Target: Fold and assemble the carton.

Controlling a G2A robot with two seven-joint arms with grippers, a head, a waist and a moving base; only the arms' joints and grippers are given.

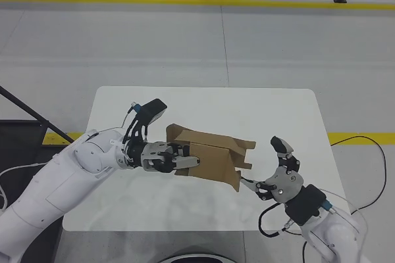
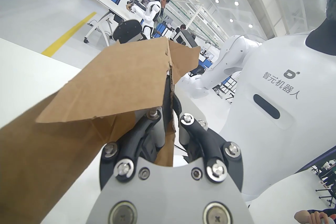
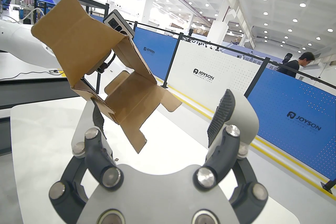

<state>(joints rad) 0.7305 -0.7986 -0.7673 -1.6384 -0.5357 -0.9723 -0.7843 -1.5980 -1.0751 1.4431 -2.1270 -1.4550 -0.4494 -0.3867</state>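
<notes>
A brown cardboard carton (image 1: 210,154) is held above the middle of the white table (image 1: 276,112), partly folded with flaps sticking out at both ends. My left gripper (image 1: 187,161) is shut on the carton's near wall; in the left wrist view its black fingers (image 2: 157,128) pinch the cardboard edge (image 2: 118,83). My right gripper (image 1: 263,164) stands open at the carton's right end. In the right wrist view the carton (image 3: 105,64) hangs just beyond the gripper (image 3: 160,117), with its lower flap beside one fingertip (image 3: 97,117) and the other pad (image 3: 220,114) well apart.
The table's front edge (image 1: 151,229) lies near both arms. A yellow floor line (image 1: 362,137) runs past the table's right side. Black rods (image 1: 20,105) stand at the left.
</notes>
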